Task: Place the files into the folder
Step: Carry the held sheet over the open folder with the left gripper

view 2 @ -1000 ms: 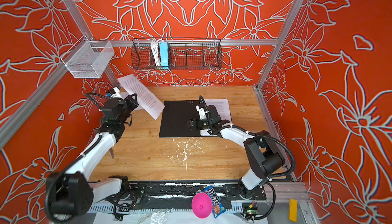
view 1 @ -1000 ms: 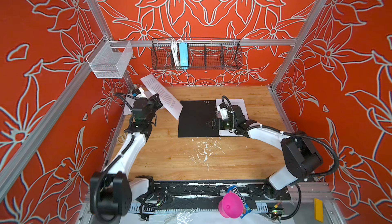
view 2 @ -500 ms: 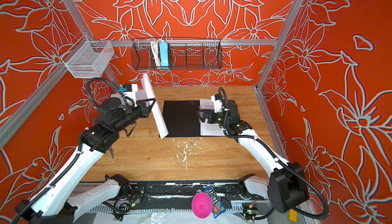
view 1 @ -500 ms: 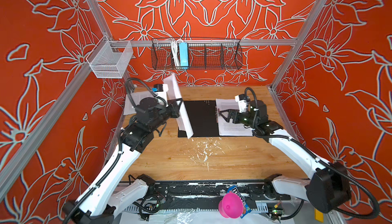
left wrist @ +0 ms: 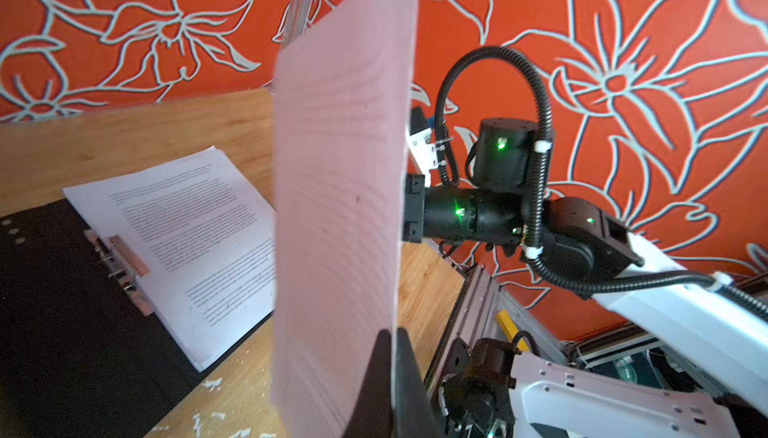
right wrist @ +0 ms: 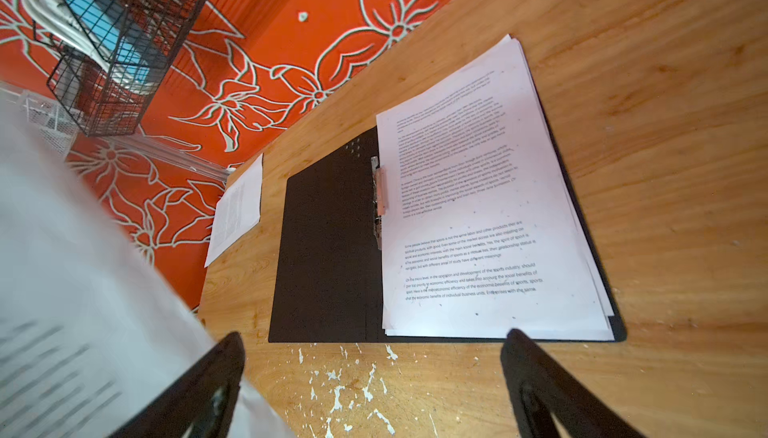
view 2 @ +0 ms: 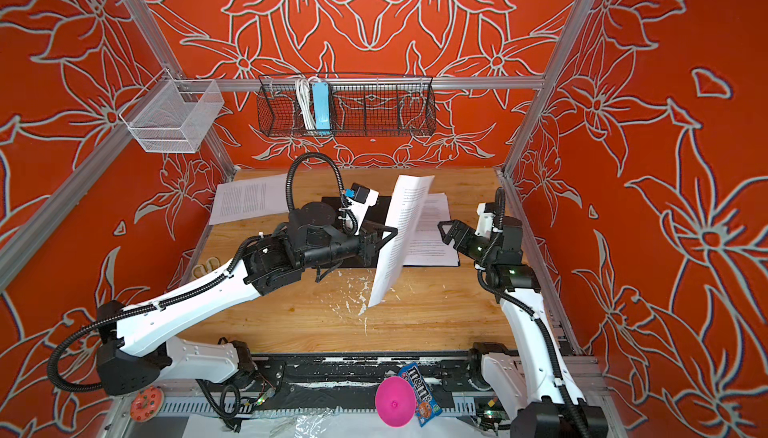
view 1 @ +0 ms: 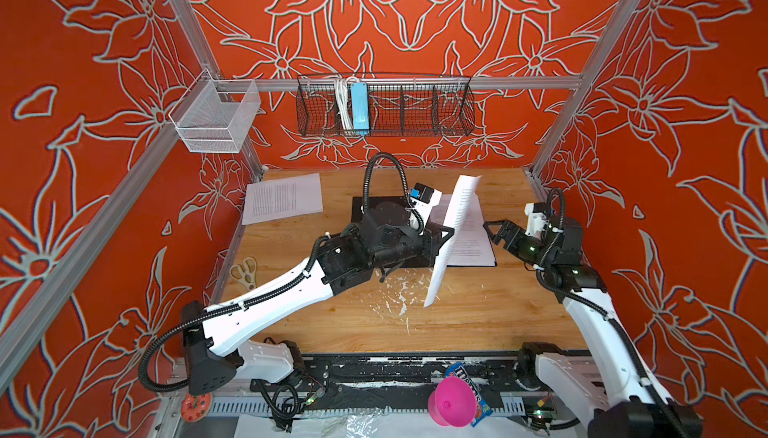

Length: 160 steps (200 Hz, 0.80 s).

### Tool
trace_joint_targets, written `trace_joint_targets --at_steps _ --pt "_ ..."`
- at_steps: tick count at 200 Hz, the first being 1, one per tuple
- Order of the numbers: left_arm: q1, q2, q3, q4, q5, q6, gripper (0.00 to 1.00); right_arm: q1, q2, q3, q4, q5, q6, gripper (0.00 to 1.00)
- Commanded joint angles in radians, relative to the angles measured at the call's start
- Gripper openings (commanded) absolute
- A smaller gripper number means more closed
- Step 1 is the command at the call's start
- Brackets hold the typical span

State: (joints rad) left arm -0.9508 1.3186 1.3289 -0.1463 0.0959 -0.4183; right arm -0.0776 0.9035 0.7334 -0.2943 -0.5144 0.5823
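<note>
Above the bench, one sheet was held on edge, pinched in the left pincer, while the right pincer was spread empty beside it. Just behind, the folder was laid open with a stack of files on its right half. Farthest back, at the left, more files were left unfiled, so the task was judged unfinished.

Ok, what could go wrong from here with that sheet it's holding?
The left claw pinches the held sheet by one edge only, nearly upright, so it may flop or slip and land askew. The open right claw sits close beside it and could snag it. The stack in the folder is fanned; a sliding sheet might shift it.
</note>
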Motion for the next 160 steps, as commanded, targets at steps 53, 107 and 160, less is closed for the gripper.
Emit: trace_joint_targets --at_steps 53,107,160 --pt "0.258 0.117 -0.140 0.089 0.044 -0.063 0.00 -0.010 -0.069 -0.001 -0.092 0.016 -0.036 0.98" --pt "0.485 0.519 0.008 0.092 0.232 -0.011 0.00 0.060 0.024 -0.038 0.004 0.000 -0.046 0.98" --pt "0.512 0.693 0.091 0.016 0.223 0.013 0.00 0.185 0.336 0.060 0.151 0.017 -0.049 0.98"
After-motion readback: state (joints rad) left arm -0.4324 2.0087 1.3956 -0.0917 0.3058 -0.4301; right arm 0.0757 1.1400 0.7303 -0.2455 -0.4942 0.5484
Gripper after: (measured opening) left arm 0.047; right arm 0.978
